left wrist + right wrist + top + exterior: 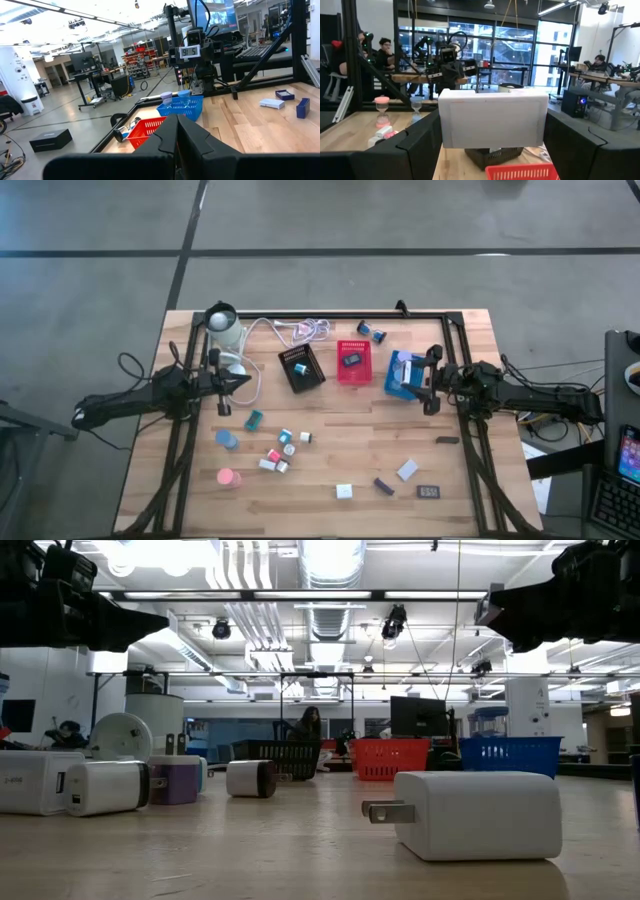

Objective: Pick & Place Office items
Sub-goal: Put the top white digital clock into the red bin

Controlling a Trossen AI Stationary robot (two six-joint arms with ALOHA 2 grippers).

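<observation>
- a white block (492, 119) is held between the widely spread fingers of the right gripper (428, 380), above the blue tray (403, 373), where a few items appear to be already lodged.
- the left gripper (243, 383) is shut and empty.
- many office items (282, 450) are left on the surface (480, 500).

Bright overhead ceiling lights, glare in low view, soft shadows

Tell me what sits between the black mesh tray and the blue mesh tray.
The red mesh tray, with a small dark item inside; the high view shows it between the black tray and the blue tray.
</observation>
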